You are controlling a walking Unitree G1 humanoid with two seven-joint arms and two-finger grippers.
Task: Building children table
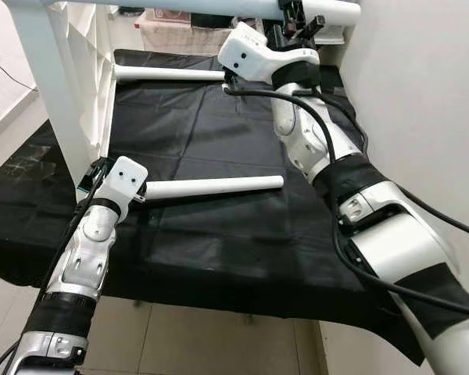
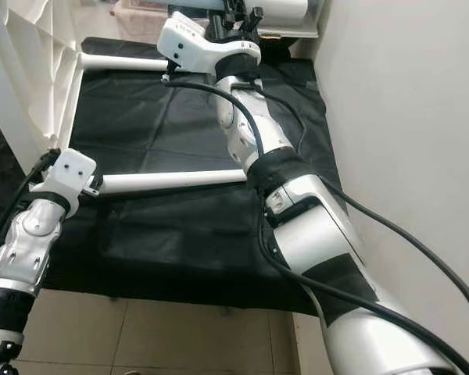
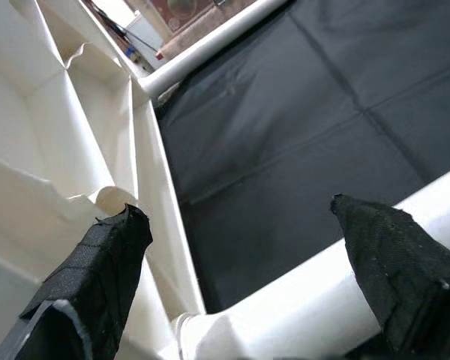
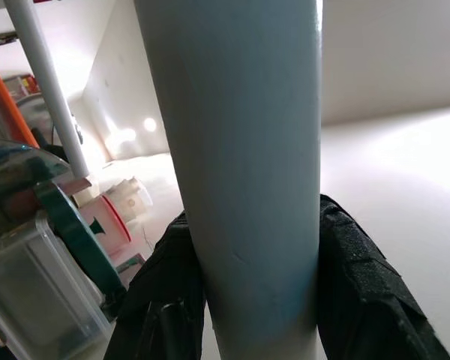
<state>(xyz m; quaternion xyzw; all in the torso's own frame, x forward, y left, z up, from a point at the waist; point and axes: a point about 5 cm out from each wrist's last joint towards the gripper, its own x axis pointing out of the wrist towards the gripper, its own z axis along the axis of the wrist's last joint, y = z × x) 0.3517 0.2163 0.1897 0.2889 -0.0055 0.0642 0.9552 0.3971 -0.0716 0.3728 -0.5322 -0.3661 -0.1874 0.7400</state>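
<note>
The white children's table lies on its side on a black cloth (image 1: 219,242), its top (image 1: 66,101) standing on edge at the left. Its legs stick out level toward the right. My right gripper (image 1: 297,16) reaches up at the back and is shut on the upper leg (image 4: 240,150); the black fingers (image 4: 360,285) press both its sides. My left gripper (image 3: 238,212) is open at the base of the near lower leg (image 1: 219,187), where it meets the ribbed underside (image 3: 75,142). One finger is beside the leg and the other by the underside.
A second lower leg (image 1: 168,74) lies farther back across the cloth. A plain wall (image 1: 422,94) runs close along the right. Tiled floor (image 1: 219,336) lies in front of the cloth's near edge. Boxes and clutter (image 4: 37,225) stand beyond the table.
</note>
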